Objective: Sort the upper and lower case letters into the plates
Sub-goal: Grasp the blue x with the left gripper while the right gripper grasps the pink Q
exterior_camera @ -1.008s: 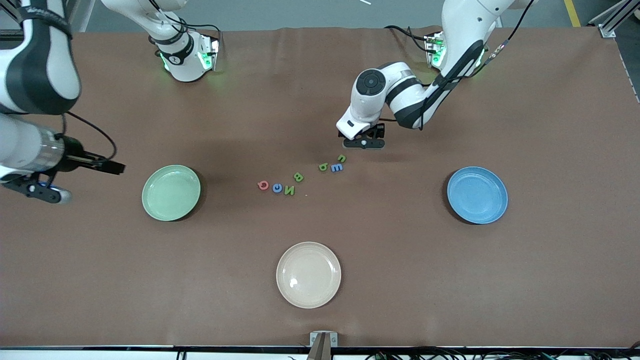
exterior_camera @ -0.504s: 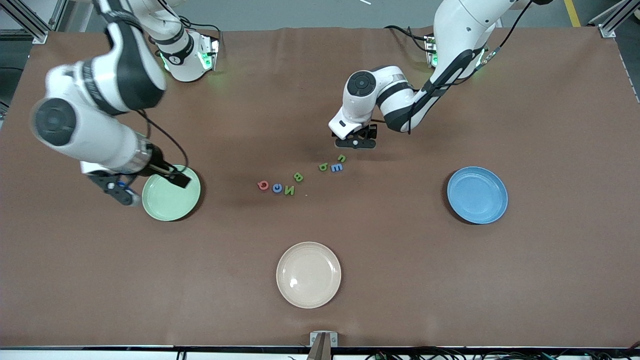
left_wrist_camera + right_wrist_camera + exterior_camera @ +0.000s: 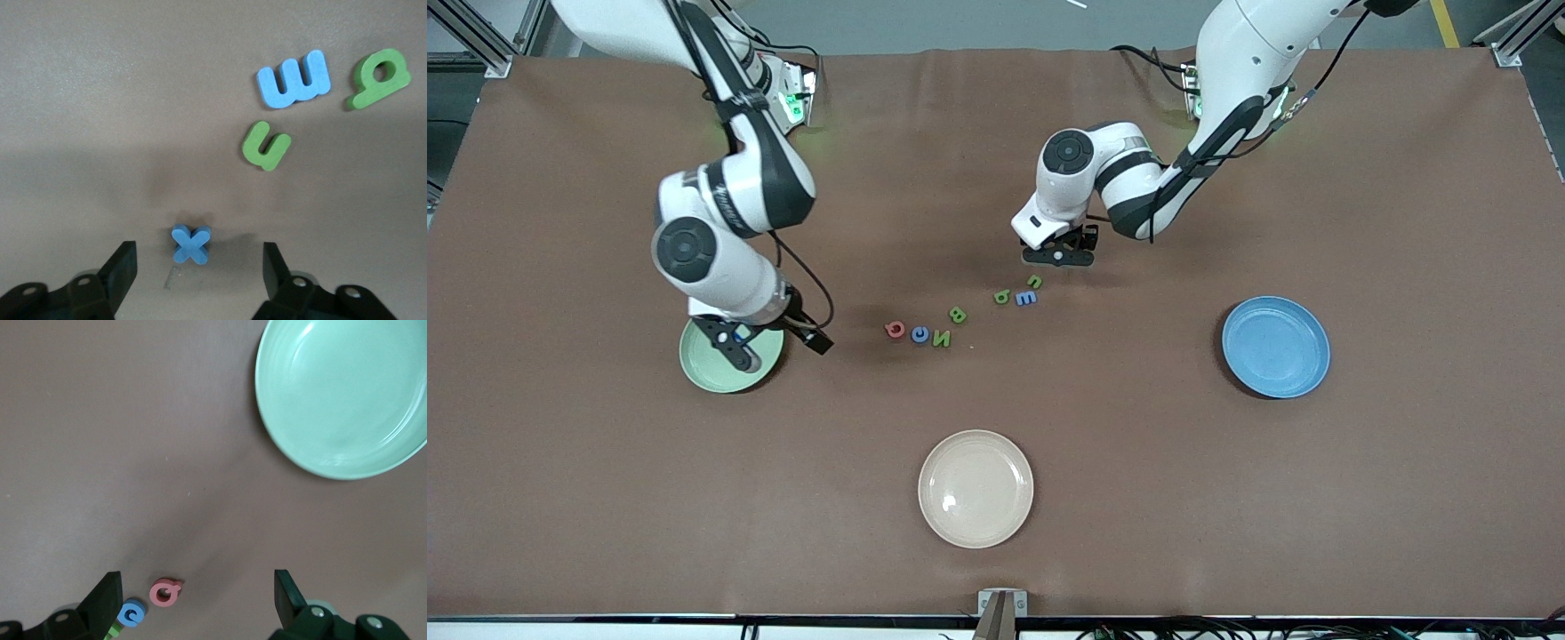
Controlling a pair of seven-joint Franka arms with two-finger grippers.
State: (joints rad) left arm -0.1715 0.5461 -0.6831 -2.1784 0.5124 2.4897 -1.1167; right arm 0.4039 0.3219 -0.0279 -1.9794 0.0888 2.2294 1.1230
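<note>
The left gripper (image 3: pixel 197 270) hangs over the blue x (image 3: pixel 191 244) (fingers spread) on the surface (image 3: pixel 1138 444). The right gripper (image 3: pixel 193 600), fingers spread, hovers between the pale green plate (image 3: pixel 343 393) and red letter (image 3: pixel 164 592).

brown table (image 3: pixel 1227 498), three plates (image 3: pixel 1276 347), scattered toy letters (image 3: pixel 957 314)

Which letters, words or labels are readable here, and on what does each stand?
"x": blue toy letter on the table, between the left end effector's open fingers.
"E": blue toy letter, on the table.
"B": green toy letter.
"N": green toy letter.
Other toy letters are ambiguous; no labels readable, including on the right end effector over the green plate.
</note>
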